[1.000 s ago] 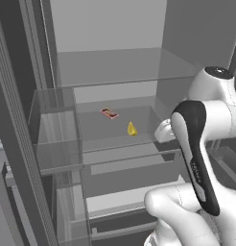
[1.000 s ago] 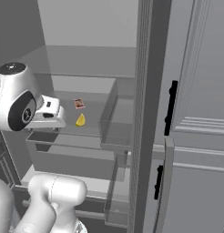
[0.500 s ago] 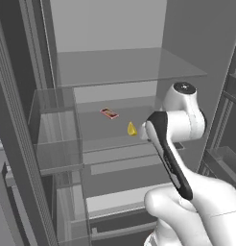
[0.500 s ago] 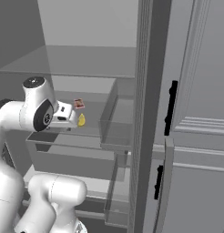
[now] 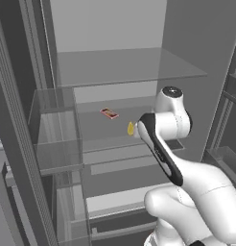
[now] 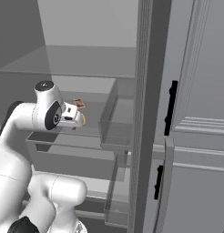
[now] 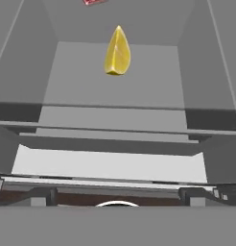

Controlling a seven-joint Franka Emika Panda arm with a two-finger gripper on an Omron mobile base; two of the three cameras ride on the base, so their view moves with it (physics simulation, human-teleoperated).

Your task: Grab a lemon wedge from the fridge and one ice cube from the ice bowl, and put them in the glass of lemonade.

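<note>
The fridge (image 5: 129, 67) stands open, showing its pale interior and glass shelves. On the middle shelf lies the lemon wedge (image 5: 131, 128), small, bright yellow and pointed. In the hand view the lemon wedge (image 7: 117, 53) sits straight ahead on the shelf, a short way beyond the fingers. My gripper (image 7: 118, 196) is open, with its dark fingertips (image 7: 43, 194) wide apart and nothing between them. From the right base view the gripper (image 6: 78, 120) reaches over the shelf's front edge, just short of the lemon wedge (image 6: 84, 119). The ice bowl, ice cube and glass of lemonade are out of view.
A flat red-orange strip (image 5: 109, 113) lies further back on the same shelf. Clear door bins (image 6: 114, 125) hang at the right of the shelf. Light grey panelled cabinets with black handles (image 6: 170, 109) stand to the right of the fridge. Another glass shelf (image 6: 82, 63) spans above.
The arm has swung left and forward, bringing the hand to the shelf's front edge, close to the lemon wedge. The jaws have stayed wide open.
</note>
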